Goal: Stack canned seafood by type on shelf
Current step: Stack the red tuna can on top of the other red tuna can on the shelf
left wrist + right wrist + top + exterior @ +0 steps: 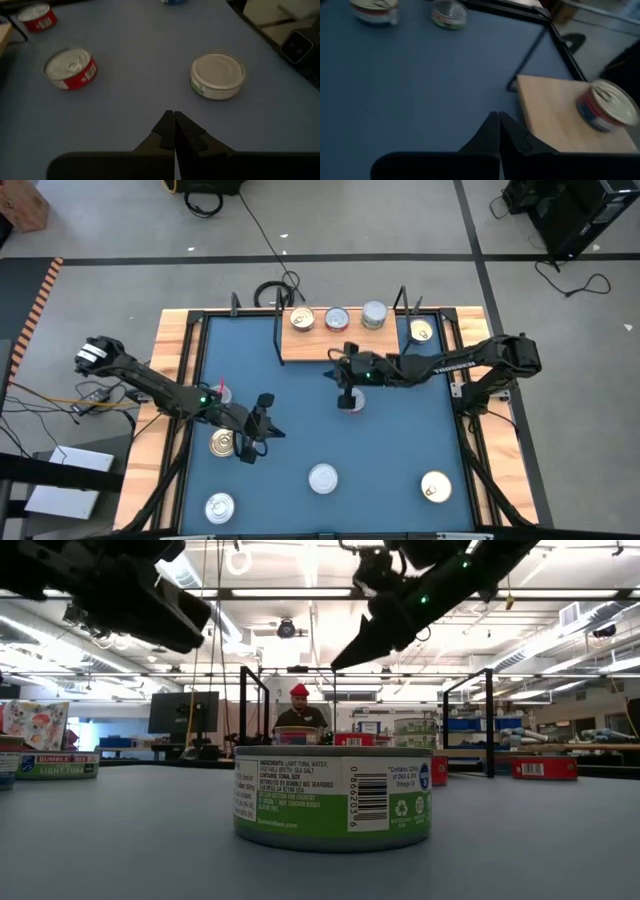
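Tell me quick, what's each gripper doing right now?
Left gripper: closed, holding nothing.
Right gripper: closed, holding nothing.

Overhead, table-level, two wrist views

ten tins (pixel 323 478) show in the overhead picture, three on one wooden shelf (pixel 320 345) at top centre, seven on the table.

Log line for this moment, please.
left gripper: shut, empty, over table | right gripper: shut, empty, beside shelf | shelf: three tins on it
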